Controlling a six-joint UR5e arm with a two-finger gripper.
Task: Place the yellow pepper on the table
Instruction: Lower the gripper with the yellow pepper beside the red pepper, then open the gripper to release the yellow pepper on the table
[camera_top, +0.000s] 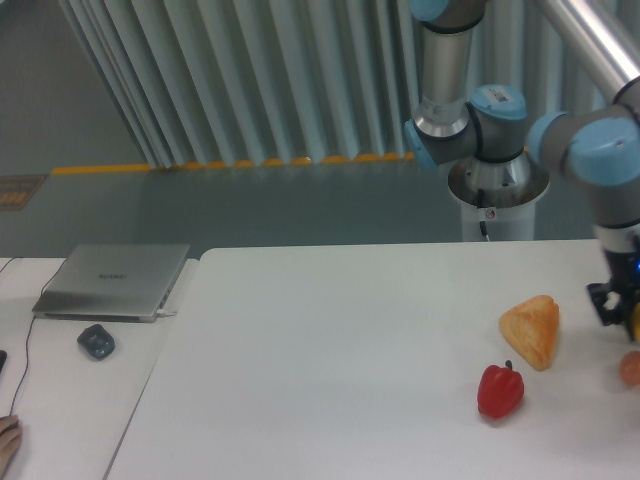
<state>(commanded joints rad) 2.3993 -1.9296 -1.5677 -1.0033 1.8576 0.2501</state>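
Note:
My gripper (622, 305) is at the far right edge of the camera view, well above the white table (330, 350), and is mostly cut off by the frame. One black part of it shows. A sliver of the yellow pepper (636, 322) shows right against that part, at the frame edge and well above the tabletop. The gripper appears shut on it. The rest of the pepper is out of view.
A red bell pepper (500, 391) and an orange-yellow triangular bread-like piece (532, 330) lie on the table left of the gripper. A pinkish round thing (630, 368) lies just below it. A laptop (112, 281) and a mouse (96, 342) sit on the left desk.

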